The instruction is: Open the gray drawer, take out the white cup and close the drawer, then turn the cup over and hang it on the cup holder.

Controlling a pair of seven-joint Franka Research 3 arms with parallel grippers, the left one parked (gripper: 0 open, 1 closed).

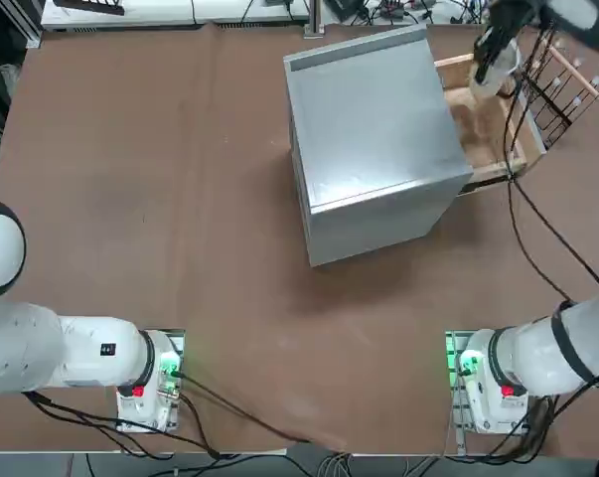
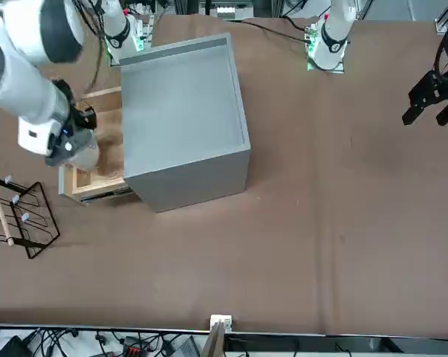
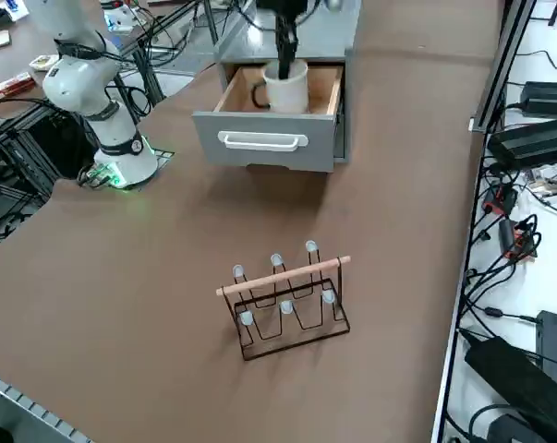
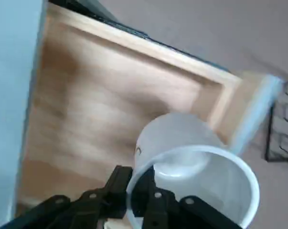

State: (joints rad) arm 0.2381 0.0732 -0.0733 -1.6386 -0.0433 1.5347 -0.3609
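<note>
Going left to right as the top view shows, first there is the large gray cabinet [image 1: 378,119], standing on the brown table [image 1: 180,248]; from its right side the gray drawer [image 3: 264,140] is pulled open, with its white handle [image 3: 262,141] on the front and bare light wood inside. The right arm [image 2: 41,82] is reaching over this drawer, and its gripper [image 4: 133,174] is pointing down; the claw is narrow, closed on the wall of the white cup [image 3: 287,90], one finger inside the mouth and the other outside. The cup is upright, within the drawer's outline, its mouth up; whether its base touches the drawer floor, I cannot tell. Farthest right is the cup holder [image 3: 287,309], standing on the table near the drawer front, with a pale wooden bar [image 3: 283,275] along its top.
</note>
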